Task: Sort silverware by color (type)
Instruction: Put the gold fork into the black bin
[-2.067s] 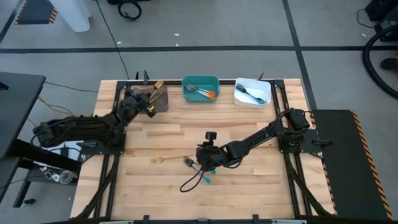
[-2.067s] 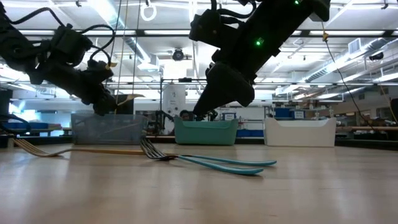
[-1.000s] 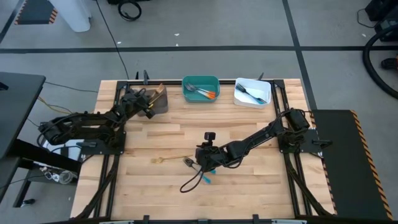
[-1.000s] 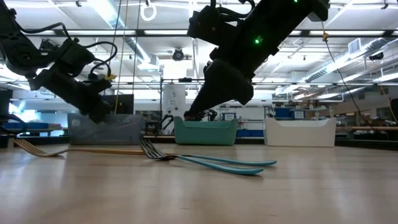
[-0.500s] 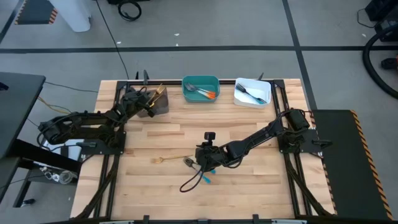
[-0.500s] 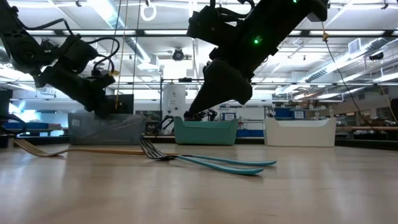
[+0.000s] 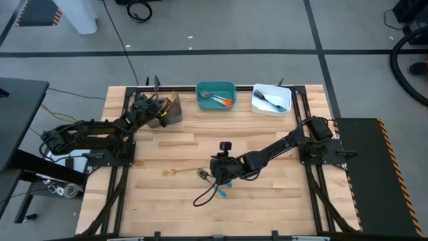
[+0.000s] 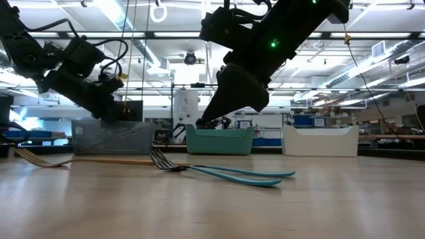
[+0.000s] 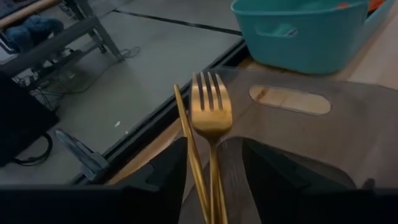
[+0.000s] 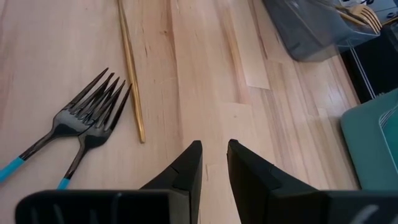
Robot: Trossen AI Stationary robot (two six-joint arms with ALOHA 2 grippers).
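Note:
A gold fork (image 9: 211, 118) lies in the grey bin (image 7: 170, 112) at the far left. Its tines lean on the bin's rim, and a second slim gold handle (image 9: 186, 134) lies beside it. My left gripper (image 9: 214, 186) is open at the bin, one finger on either side of both handles, touching neither. Two dark forks with blue handles (image 10: 81, 134) and a gold piece (image 10: 130, 68) lie flat on the table's middle. My right gripper (image 10: 214, 165) hovers beside them, its fingers a narrow gap apart with nothing between.
A teal bin (image 7: 215, 95) with orange-handled silver pieces and a white bin (image 7: 271, 99) with forks stand along the far edge. Bare wood (image 7: 267, 201) lies near and to the right of the forks. The room's floor shows beyond the far edge.
The gold fork has gone down into the grey bin and now leans with its tines on the rim. My left gripper has lowered a little toward the bin. My right arm has kept still.

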